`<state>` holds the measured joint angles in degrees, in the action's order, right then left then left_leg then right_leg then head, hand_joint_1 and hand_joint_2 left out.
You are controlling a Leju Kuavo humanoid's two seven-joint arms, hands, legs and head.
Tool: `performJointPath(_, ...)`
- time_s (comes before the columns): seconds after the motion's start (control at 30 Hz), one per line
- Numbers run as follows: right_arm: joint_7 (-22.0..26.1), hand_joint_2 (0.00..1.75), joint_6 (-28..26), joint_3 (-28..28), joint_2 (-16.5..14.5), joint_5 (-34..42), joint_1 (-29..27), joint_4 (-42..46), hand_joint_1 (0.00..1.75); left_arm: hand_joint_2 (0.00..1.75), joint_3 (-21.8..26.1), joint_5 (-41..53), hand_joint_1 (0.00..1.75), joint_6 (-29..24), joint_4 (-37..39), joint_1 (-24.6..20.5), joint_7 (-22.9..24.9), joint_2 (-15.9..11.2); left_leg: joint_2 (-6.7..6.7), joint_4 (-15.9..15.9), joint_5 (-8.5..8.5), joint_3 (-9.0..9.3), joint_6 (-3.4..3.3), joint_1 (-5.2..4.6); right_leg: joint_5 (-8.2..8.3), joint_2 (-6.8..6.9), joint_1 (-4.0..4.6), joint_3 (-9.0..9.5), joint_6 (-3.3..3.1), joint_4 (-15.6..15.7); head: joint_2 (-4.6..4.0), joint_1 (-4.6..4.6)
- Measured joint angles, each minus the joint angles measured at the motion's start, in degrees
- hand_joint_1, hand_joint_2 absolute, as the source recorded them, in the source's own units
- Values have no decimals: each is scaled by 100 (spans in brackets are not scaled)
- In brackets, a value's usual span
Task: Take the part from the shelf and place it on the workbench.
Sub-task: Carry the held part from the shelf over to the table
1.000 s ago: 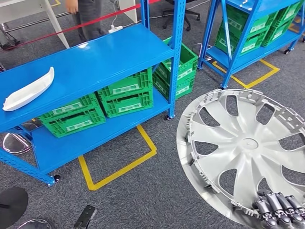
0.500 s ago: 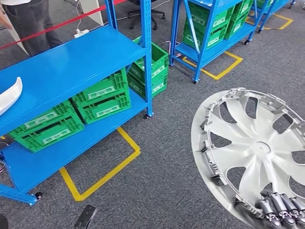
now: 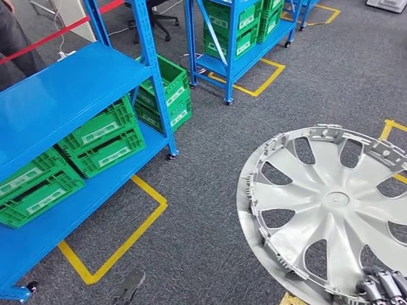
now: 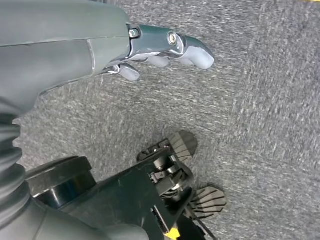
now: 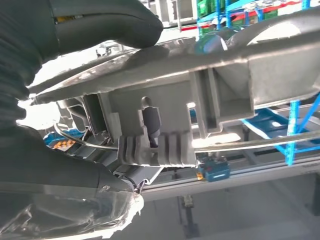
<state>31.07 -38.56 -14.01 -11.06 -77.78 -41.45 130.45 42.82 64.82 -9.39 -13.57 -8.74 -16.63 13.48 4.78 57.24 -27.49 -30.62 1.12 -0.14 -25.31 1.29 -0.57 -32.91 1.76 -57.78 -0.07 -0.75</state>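
Above grey carpet, right hand [image 3: 384,287] grips silver wheel cover [image 3: 331,203] rim.

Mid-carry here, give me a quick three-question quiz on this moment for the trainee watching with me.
1. True or false: the right robot hand holds the silver wheel cover at its rim.
2. What lies in the left robot hand?
A. a green crate
B. nothing
C. the wheel cover
3. Fill in: the green crates nearest the robot sit on the ____ level of the blue shelf.

Key
1. True. In the head view the fingers close on the cover's lower edge, and the right wrist view shows the rim between thumb and fingers.
2. B. Its fingers hang apart over the grey carpet.
3. lower
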Motion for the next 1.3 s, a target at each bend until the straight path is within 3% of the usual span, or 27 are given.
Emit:
performJointPath(0.07,285,175,0,-259,-256,179,55,-1,175,175,-20,-7,0,-8,0,20,14,-1,-302,571,-366,-251,48,19,32,-118,-18,-31,-56,8,0,13)
performJointPath(0.13,324,175,0,-434,-412,219,109,-1,175,175,-28,-13,0,13,0,57,33,-4,-434,1352,-714,-616,54,20,52,-265,-12,-67,-86,6,0,16)
performJointPath(0.17,323,175,0,-501,-472,221,123,-1,175,175,-29,-17,0,27,0,74,38,-8,-451,1558,-747,-718,46,19,60,-345,-6,-79,-91,5,0,17)
performJointPath(0.2,320,175,0,-557,-526,222,131,-1,175,175,-31,-21,0,42,0,85,39,-10,-464,1553,-665,-722,31,17,67,-427,-2,-84,-88,5,0,16)
performJointPath(0.27,303,175,0,-653,-612,220,138,-1,175,175,-38,-25,0,74,0,87,38,-10,-568,936,-255,-429,-18,18,85,-589,-2,-85,-65,5,0,17)
performJointPath(0.3,289,175,0,-688,-642,220,143,-1,175,175,-44,-24,0,86,0,84,37,-9,-710,528,-75,-236,-52,21,95,-662,4,-93,-46,-3,0,16)
performJointPath(0.33,274,175,0,-722,-668,223,152,1,175,175,-52,-23,0,94,0,80,34,-8,-829,195,36,-82,-74,31,106,-730,7,-112,-24,-15,0,13)
performJointPath(0.4,251,175,0,-789,-708,250,164,4,175,175,-68,-24,0,97,0,75,29,-6,-952,-74,70,29,-108,29,138,-853,-4,-166,41,-20,0,10)
performJointPath(0.47,242,175,0,-876,-744,308,164,8,175,175,-85,-26,0,96,0,67,18,9,-834,-106,93,30,-154,27,175,-950,-32,-221,117,1,0,12)
performJointPath(0.53,247,175,0,-967,-767,367,165,13,175,175,-105,-33,0,91,0,52,8,30,-696,-143,128,36,-216,44,63,-727,-14,-337,171,-166,0,-24)
performJointPath(0.6,264,175,0,-1036,-778,397,212,15,175,175,-119,-48,0,86,0,64,9,34,-531,-153,131,39,-249,40,-304,-330,4,-645,217,-825,0,-76)
performJointPath(0.67,279,175,0,-1070,-786,392,254,14,175,175,-121,-81,0,96,0,98,25,17,-343,-151,124,42,-259,26,-622,-172,-8,-975,258,-1574,0,-91)
performJointPath(0.7,283,175,0,-1074,-788,365,257,13,175,175,-120,-112,0,108,0,108,33,2,-260,-150,119,44,-259,24,-630,-153,-11,-1008,267,-1692,0,-92)
performJointPath(0.73,286,175,0,-1076,-790,324,259,11,175,175,-119,-145,0,125,0,113,40,-13,-189,-150,113,50,-254,23,-552,-137,-13,-939,271,-1611,0,-93)
performJointPath(0.8,272,175,0,-1052,-795,188,285,8,175,175,-117,-204,0,169,0,117,38,-48,-68,-146,89,82,-222,20,-219,10,-12,-470,264,-827,0,-96)
performJointPath(0.87,241,175,0,-1002,-802,63,334,-1,175,175,-116,-244,0,201,0,128,19,-99,25,-130,53,107,-166,-11,-29,193,4,-56,202,-154,0,-89)
performJointPath(0.9,230,175,0,-966,-808,5,359,-8,175,175,-112,-273,0,210,0,136,0,-126,66,-122,44,116,-140,-27,-20,228,14,9,158,-44,0,-86)
performJointPath(0.97,229,175,0,-866,-827,-152,418,-32,175,175,-80,-363,0,243,0,155,-59,-184,147,-121,38,126,-87,-30,-7,119,24,-18,58,-49,0,-84)
performJointPath(1.03,234,175,0,-749,-848,-326,507,-71,175,175,-30,-458,0,294,0,167,-136,-248,4,-1,-78,82,-19,-9,20,-3,9,-47,-20,-37,0,-76)
performJointPath(1.07,224,175,0,-688,-856,-397,565,-93,175,175,-7,-493,0,321,0,175,-175,-273,-140,209,-224,-12,7,0,37,-61,-5,-57,-53,-27,0,-69)
performJointPath(1.13,116,175,0,-557,-857,-533,676,-147,175,175,45,-555,0,372,1,208,-239,-320,-397,988,-621,-380,26,9,57,-190,-11,-89,-93,-25,0,-59)
performJointPath(1.2,-150,175,0,-417,-828,-677,740,-199,175,175,97,-596,0,403,2,248,-269,-344,-456,1590,-790,-697,20,10,70,-340,-7,-108,-105,-25,0,-59)
performJointPath(1.23,-316,175,0,-349,-794,-750,753,-220,175,175,115,-605,0,407,2,259,-272,-348,-465,1586,-699,-715,11,11,76,-416,-7,-111,-102,-26,0,-59)
performJointPath(1.3,-664,175,0,-210,-697,-895,761,-254,175,175,132,-610,0,408,2,264,-269,-359,-549,979,-275,-453,-16,20,94,-569,-14,-109,-79,-26,0,-59)
